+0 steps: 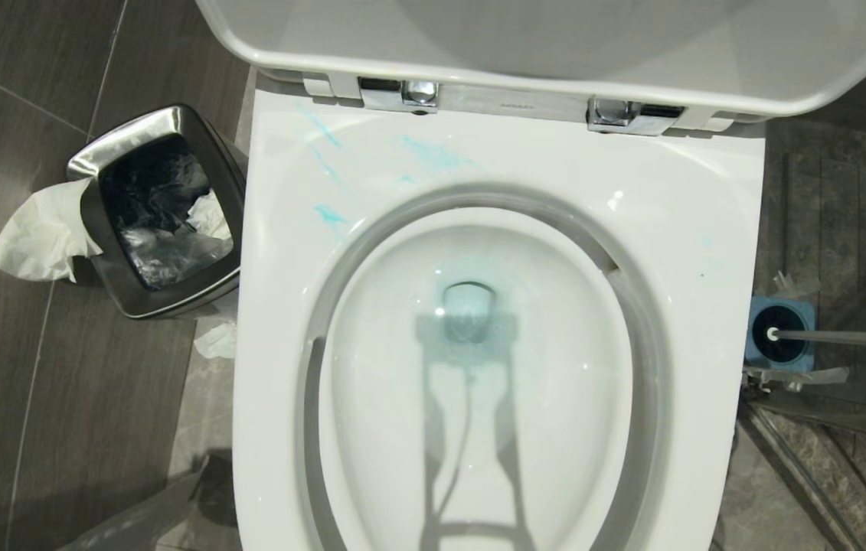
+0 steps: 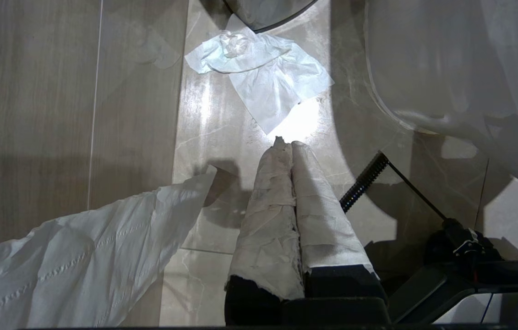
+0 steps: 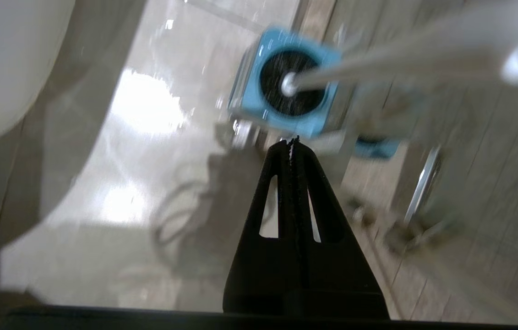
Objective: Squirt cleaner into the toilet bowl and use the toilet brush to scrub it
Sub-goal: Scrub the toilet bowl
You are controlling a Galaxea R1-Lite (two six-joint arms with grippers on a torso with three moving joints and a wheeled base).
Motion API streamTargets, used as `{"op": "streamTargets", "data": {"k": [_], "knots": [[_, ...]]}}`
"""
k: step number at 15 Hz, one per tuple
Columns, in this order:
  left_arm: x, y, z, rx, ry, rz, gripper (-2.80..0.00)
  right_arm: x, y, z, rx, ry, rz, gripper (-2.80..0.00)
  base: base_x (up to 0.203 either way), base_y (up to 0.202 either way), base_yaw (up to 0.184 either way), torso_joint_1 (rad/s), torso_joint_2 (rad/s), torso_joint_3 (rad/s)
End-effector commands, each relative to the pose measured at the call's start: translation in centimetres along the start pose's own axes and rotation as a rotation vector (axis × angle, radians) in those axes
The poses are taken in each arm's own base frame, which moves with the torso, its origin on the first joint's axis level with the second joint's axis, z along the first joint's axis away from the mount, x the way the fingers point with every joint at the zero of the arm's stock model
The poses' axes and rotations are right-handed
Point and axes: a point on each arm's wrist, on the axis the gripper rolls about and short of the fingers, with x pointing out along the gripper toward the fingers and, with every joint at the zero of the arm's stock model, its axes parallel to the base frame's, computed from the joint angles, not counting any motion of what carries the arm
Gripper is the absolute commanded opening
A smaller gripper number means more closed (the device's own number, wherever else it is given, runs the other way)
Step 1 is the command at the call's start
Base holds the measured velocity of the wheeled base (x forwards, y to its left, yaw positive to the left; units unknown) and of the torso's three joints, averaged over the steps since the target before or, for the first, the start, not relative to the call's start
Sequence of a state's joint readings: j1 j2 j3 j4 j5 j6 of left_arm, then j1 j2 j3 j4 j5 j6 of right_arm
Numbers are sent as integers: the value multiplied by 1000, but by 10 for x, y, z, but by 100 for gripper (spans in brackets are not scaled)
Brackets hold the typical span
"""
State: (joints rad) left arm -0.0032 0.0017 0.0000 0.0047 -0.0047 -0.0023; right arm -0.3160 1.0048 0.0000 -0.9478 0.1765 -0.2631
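The white toilet bowl (image 1: 279, 306) fills the head view, with its lid raised. Pale blue cleaner (image 1: 329, 214) is smeared on the rim's back left, and a blue tint rings the drain (image 1: 468, 306). The toilet brush (image 1: 846, 337) stands to the bowl's right, its black head down in a blue holder (image 1: 756, 314). In the right wrist view, my right gripper (image 3: 291, 141) is shut and empty. It hangs over the floor just short of the holder (image 3: 249, 91) and apart from the brush handle (image 3: 378, 59). My left gripper (image 2: 288, 144), its fingers wrapped in white paper, is shut and points at the floor.
A steel-rimmed bin (image 1: 96, 161) with a black liner stands left of the bowl, with tissue (image 1: 42, 233) draped over its side. A crumpled tissue (image 2: 263, 68) lies on the floor ahead of the left gripper. Neither arm shows in the head view.
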Motion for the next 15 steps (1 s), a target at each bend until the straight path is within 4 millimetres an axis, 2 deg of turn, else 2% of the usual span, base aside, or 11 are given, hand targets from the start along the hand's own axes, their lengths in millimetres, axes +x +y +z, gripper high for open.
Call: {"op": "streamTargets", "data": {"k": [1,7,11,15], "knots": [[0,0,0,-1,1,0,-280,-13,3,-2,-5,5,4,-280,0,0,0,0,0,0],[0,0,0,1,1,0,-280,-3,-1,4,-5,17,8,-280,0,0,0,1,1,11],[0,0,0,1,1,0,-280,0,-1,4,-6,27,11,-280,0,0,0,1,0,163],[0,0,0,1,3,0,-280,18,-4,1,13,102,23,-280,0,0,0,0,3,199]]}}
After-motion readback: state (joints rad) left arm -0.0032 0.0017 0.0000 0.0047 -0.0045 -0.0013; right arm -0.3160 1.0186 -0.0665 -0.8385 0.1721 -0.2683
